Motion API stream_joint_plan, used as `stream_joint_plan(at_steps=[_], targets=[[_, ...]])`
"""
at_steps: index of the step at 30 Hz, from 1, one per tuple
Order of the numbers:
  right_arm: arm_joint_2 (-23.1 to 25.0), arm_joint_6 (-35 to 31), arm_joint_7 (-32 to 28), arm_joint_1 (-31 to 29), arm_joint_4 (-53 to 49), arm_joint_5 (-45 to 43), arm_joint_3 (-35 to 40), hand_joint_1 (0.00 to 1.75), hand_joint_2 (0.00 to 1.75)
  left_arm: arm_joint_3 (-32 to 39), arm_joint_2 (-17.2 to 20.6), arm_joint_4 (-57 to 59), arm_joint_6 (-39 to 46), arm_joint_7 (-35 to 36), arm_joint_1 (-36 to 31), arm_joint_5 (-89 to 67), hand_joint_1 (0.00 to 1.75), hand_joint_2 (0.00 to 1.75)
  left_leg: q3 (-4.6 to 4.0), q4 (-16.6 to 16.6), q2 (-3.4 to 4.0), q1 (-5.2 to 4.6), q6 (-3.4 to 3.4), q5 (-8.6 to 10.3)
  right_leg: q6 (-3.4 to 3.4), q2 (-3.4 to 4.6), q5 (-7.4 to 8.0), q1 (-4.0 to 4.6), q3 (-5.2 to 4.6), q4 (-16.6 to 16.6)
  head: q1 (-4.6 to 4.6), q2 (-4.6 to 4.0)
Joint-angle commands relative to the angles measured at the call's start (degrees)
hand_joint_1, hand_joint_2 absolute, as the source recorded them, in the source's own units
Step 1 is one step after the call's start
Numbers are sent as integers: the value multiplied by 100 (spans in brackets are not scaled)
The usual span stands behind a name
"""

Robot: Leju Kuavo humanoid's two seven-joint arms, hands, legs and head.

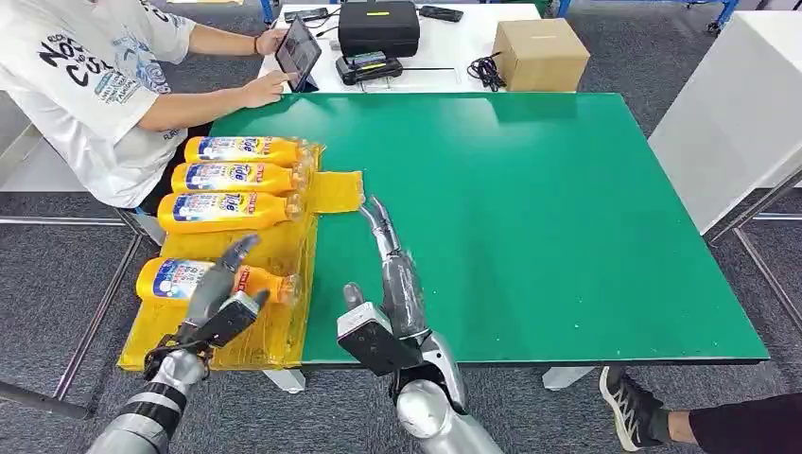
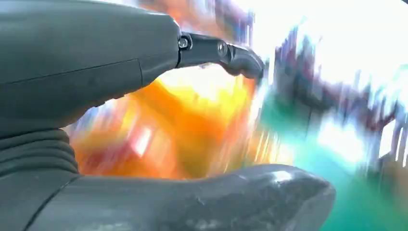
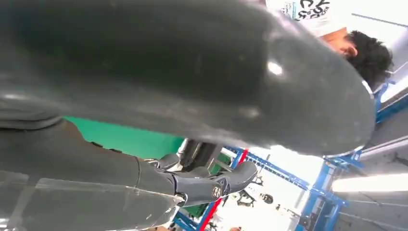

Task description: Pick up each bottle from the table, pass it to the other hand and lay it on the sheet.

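Observation:
Several yellow bottles with blue labels lie side by side on the yellow sheet [image 1: 333, 191] at the left end of the green table [image 1: 549, 218]. The nearest bottle [image 1: 170, 280] lies a little apart from the others [image 1: 236, 177]. My left hand [image 1: 222, 291] hovers over its middle with fingers spread. In the blurred left wrist view an orange smear sits between the thumb and fingers [image 2: 226, 53], which are apart. My right hand [image 1: 390, 260] lies flat above the table beside the sheet, fingers stretched out and holding nothing; it also looms large in the right wrist view [image 3: 183, 82].
A person in a white T-shirt [image 1: 85, 85] sits at the far left corner using a tablet [image 1: 298, 49]. Behind the table are a black case [image 1: 378, 26] and a cardboard box [image 1: 541, 54]. A white cabinet [image 1: 738, 113] stands on the right; someone's shoe [image 1: 629, 407] is near the front right.

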Motion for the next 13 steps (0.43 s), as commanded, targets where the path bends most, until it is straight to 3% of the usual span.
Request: stream_joint_plan(at_steps=[1,5,13], targets=[[-33,-274,-50,-256,638,-121,301,0,0,971,-677,-925,1190,-183,-205,1094,0,0,0,1,1,7,-6,-5,-13,-2,-2,8,4,-2,2,0],[-72,-412,-65,-167,580,-152,269,0,0,822,-744,-1634,1059,-183,-9,1961,0,0,2,4,14,17,-11,-13,-18,-1,-5,20,4,-7,0,0],[-103,-512,-57,-71,666,-162,187,0,0,849,-895,-1911,478,-183,-10,2697,0,0,-25,-2,16,9,-7,-7,-13,2,-1,12,-25,-9,0,0]])
